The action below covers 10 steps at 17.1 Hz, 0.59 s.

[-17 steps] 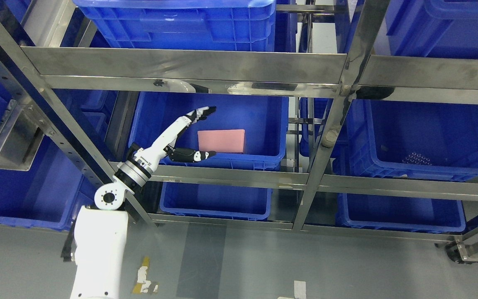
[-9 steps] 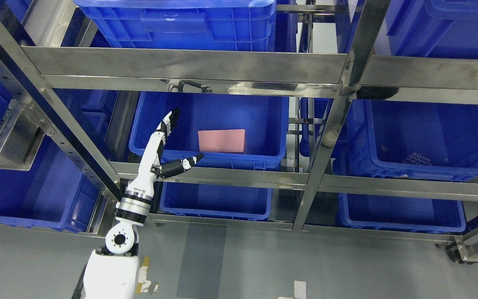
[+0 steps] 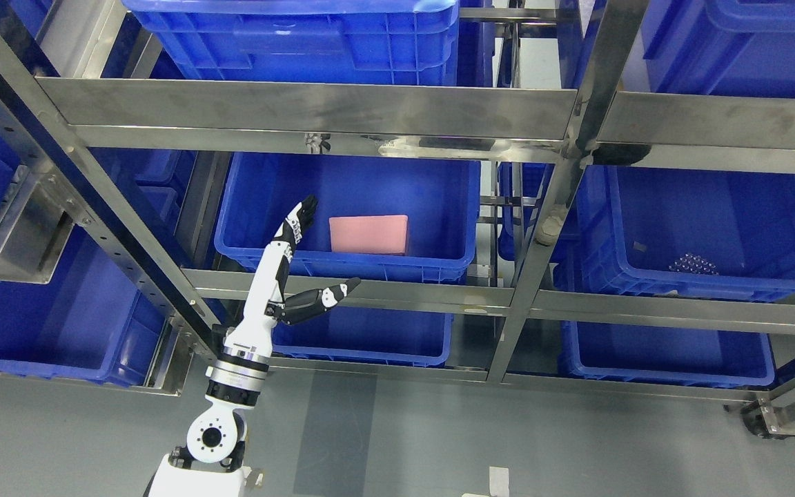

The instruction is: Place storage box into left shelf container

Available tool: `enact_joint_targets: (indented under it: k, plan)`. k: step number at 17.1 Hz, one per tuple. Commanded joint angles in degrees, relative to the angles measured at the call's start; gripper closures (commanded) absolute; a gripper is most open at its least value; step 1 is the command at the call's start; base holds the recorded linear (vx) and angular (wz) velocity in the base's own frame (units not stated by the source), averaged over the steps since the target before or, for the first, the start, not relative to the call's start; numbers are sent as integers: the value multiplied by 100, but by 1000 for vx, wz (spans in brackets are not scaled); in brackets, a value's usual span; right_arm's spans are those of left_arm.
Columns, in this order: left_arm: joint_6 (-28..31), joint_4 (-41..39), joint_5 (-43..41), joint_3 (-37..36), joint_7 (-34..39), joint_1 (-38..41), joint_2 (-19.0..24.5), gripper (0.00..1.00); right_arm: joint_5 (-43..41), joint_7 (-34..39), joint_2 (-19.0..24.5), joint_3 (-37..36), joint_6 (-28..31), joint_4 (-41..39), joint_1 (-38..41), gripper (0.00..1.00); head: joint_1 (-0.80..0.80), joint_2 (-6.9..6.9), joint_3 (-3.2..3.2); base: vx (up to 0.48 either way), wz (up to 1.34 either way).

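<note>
Just outside container rim (image 3: 342, 266), empty left robot hand (image 3: 280, 276)

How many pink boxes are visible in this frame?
1. The pink storage box lies flat in the blue container on the middle shelf, left bay. The left hand holds nothing. Other bins are partly hidden.

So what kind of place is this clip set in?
Probably a warehouse or factory storeroom: a steel shelving rack holds rows of blue plastic bins, and the floor is bare grey concrete with tape marks.
</note>
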Motion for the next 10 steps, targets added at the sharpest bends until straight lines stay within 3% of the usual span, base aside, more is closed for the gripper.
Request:
enact_joint_targets:
  k: [1,4,10]
  plan:
    - [76,-1081,48,166,0,223,99,0,-18,2,-100,0,-3,-100,44,0,0,0,0,0,0]
    - [375,-1081,205,289,0,223,99,0,-18,2,-100,0,-3,-100,44,0,0,0,0,0,0]
    - [411,-1081,267,299,-8,232,99,0,-18,2,-100,0,-3,-100,44,0,0,0,0,0,0]
